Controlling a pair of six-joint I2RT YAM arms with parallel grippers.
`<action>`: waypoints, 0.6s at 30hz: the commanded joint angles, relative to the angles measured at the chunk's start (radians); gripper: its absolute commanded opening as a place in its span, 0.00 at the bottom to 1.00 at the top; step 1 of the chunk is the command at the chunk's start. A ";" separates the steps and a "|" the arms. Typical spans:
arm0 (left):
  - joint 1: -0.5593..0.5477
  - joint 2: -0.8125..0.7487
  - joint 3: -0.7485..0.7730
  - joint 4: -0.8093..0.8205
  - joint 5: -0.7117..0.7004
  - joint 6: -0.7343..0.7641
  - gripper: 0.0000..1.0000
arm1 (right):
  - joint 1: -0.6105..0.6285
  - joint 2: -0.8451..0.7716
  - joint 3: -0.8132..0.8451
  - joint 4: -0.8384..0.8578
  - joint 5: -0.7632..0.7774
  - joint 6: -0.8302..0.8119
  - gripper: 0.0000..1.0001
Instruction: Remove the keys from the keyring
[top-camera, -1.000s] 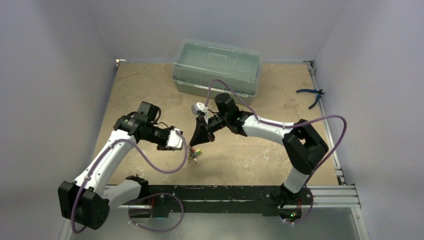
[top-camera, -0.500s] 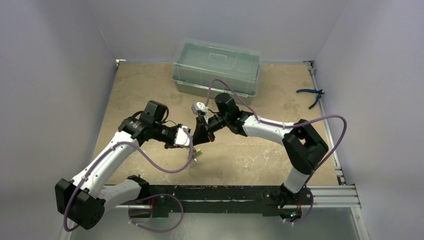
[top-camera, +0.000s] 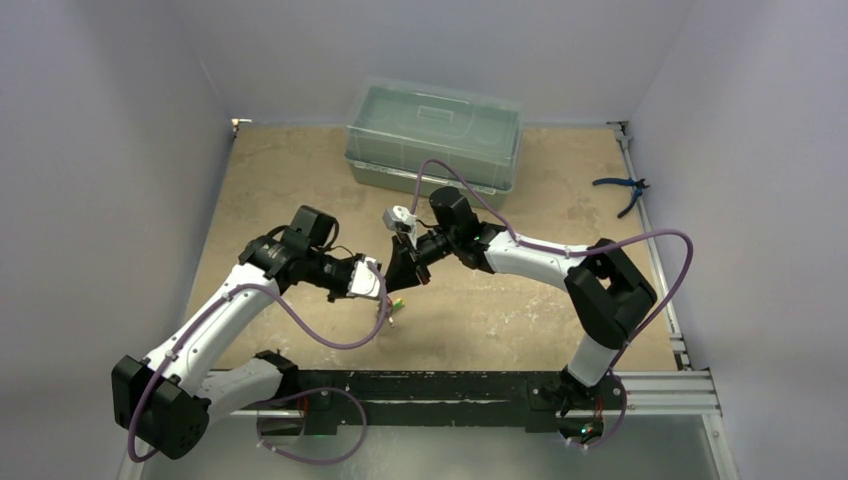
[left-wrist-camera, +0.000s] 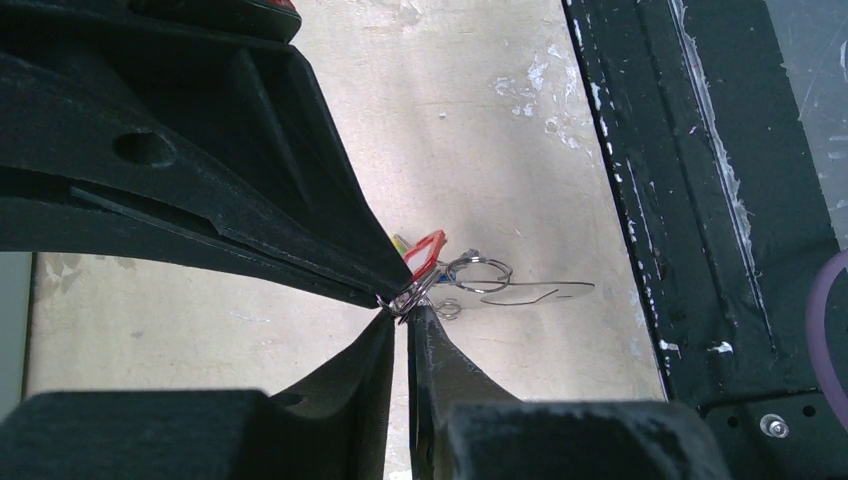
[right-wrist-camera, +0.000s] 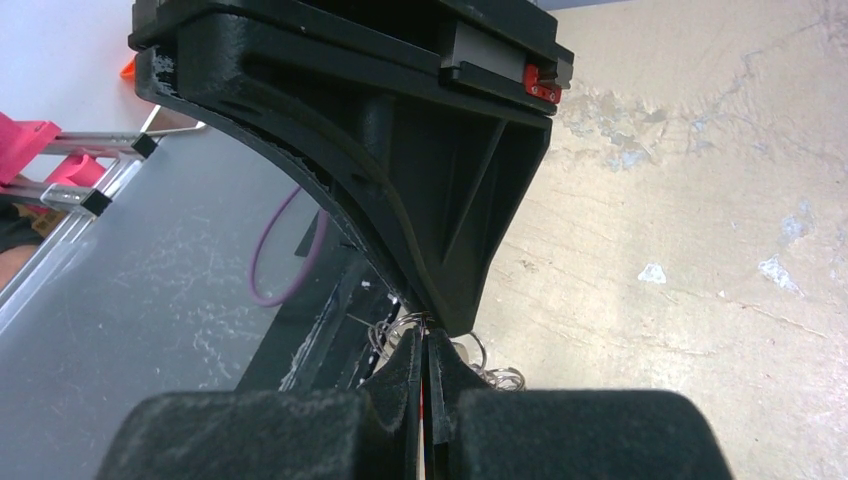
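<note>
With left gripper (left-wrist-camera: 407, 318) and right gripper (right-wrist-camera: 424, 346) both clamped on the keyring (left-wrist-camera: 414, 294), held aloft above the table (top-camera: 500, 300), spread coil gently and work keys (left-wrist-camera: 430, 246) off.

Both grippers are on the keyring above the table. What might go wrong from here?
1. The left gripper and right gripper pinch the thin keyring only at their tips; it may slip and drop.
2. Their tips almost touch, so pulling or twisting may make them collide.
3. The keys hang bunched, so the red one may snag instead of sliding off.
</note>
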 joint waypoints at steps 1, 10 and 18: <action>-0.006 -0.004 0.008 -0.008 0.029 0.022 0.06 | -0.002 -0.018 -0.007 0.015 -0.014 -0.015 0.00; 0.058 -0.021 -0.025 0.011 0.045 -0.092 0.00 | -0.004 -0.038 -0.010 -0.077 -0.019 -0.090 0.00; 0.203 0.014 -0.050 0.030 0.149 -0.149 0.00 | -0.008 -0.056 -0.039 -0.134 -0.012 -0.149 0.00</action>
